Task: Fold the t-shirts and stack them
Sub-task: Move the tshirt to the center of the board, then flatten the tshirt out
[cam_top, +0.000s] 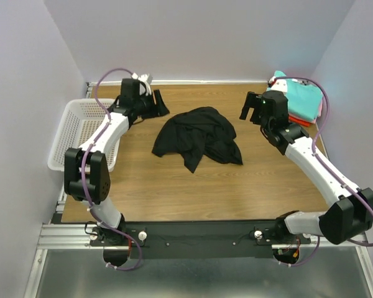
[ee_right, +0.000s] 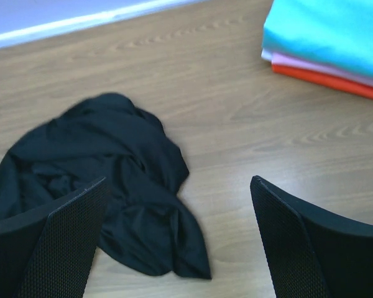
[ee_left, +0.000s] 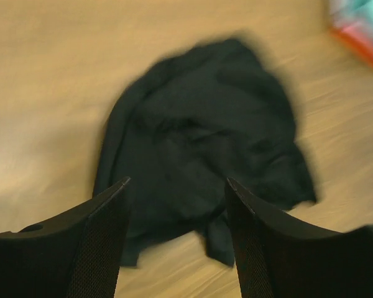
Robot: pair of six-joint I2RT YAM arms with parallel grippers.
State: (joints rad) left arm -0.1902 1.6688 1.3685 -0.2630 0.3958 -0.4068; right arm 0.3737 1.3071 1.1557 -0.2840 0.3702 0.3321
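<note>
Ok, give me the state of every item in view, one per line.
black t-shirt: crumpled heap, unfolded, not held.
teal t-shirt: folded, topmost of three.
pink t-shirt: folded, under the teal one.
red-orange t-shirt: folded, lowest of the three.
basket: upright, at far left.
left gripper: open, holding nothing.
right gripper: open, holding nothing.

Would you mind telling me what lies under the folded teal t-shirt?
A pink t-shirt directly beneath it, then a red-orange t-shirt on the table. Only their edges show; the teal t-shirt covers the rest.
</note>
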